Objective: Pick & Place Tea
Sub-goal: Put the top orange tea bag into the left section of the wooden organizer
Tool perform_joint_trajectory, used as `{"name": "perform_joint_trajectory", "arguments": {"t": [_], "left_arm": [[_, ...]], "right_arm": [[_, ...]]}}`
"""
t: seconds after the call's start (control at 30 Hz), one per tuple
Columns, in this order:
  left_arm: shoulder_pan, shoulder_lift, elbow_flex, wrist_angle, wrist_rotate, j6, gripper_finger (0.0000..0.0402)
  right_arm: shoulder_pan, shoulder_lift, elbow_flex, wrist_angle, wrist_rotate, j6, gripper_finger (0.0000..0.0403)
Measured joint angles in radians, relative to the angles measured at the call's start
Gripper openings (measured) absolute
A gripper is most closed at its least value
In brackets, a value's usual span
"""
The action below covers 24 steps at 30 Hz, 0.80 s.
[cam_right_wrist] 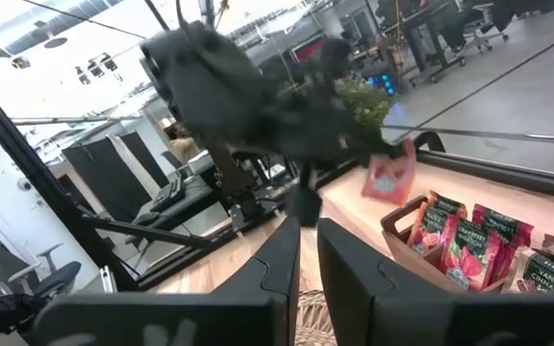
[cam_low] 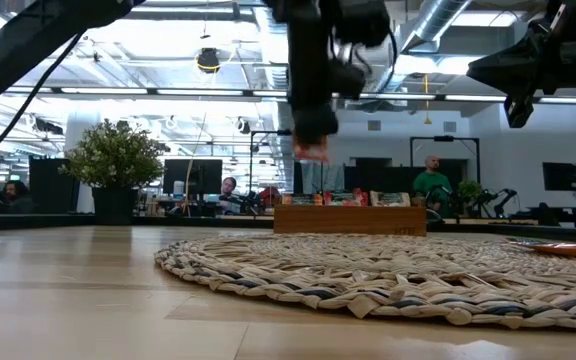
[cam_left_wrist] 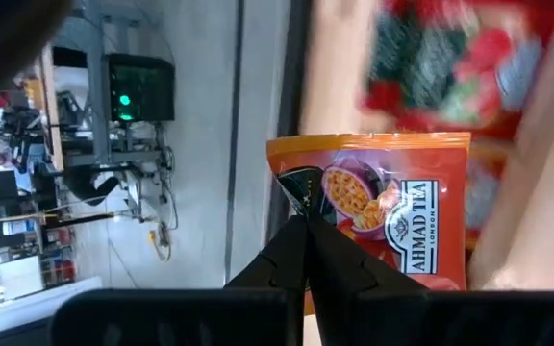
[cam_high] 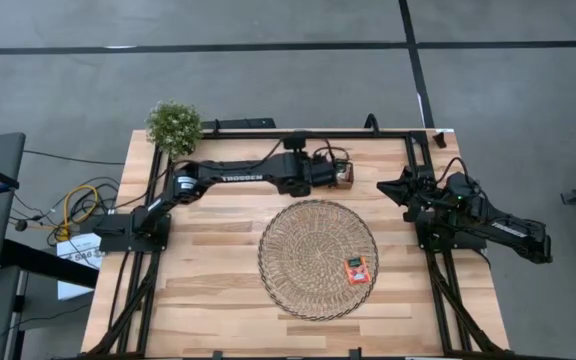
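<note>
My left gripper [cam_left_wrist: 306,223] is shut on an orange tea sachet [cam_left_wrist: 383,192] with a fruit picture and a dark label. It hangs above the small wooden tray [cam_low: 350,220] at the table's far edge; the tray holds several more red sachets [cam_right_wrist: 465,245]. Another orange sachet [cam_high: 357,270] lies flat on the right part of the round woven mat [cam_high: 298,250]. My right gripper [cam_right_wrist: 308,250] waits at the table's right side, fingers nearly together with nothing between them. My left gripper pinches the sachet at one edge near a corner [cam_left_wrist: 301,197] between its two fingertips. The fingers slant down from above. The sachet [cam_low: 311,152] hangs below the fingers, lifted clear of the tray.
A small potted plant [cam_high: 174,125] stands at the far left corner of the table. The mat covers the middle of the table, with bare wood to its left and along the near edge. People and desks show in the room beyond.
</note>
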Motion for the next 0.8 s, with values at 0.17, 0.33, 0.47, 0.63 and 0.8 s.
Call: {"name": "perform_joint_trajectory", "arguments": {"t": [0.17, 0.33, 0.47, 0.63, 0.8], "left_arm": [[0.0, 0.001, -0.151, 0.116, -0.038, 0.049, 0.0], [0.001, 0.002, -0.285, 0.325, -0.121, 0.14, 0.0], [0.008, 0.003, -0.357, 0.366, -0.134, 0.179, 0.0], [0.018, 0.002, -0.406, 0.407, -0.155, 0.18, 0.0], [0.021, 0.002, -0.408, 0.483, -0.154, 0.187, 0.0]], "right_arm": [[0.0, 0.0, 0.0, -0.003, 0.0, 0.0, 0.0033], [0.0, 0.0, 0.0, -0.009, 0.0, 0.0, 0.0033], [0.0, 0.0, 0.0, -0.013, 0.0, 0.001, 0.0033], [0.0, 0.0, 0.0, -0.013, 0.0, 0.001, 0.0033], [0.0, 0.0, 0.0, -0.013, 0.004, 0.002, 0.0033]]}}
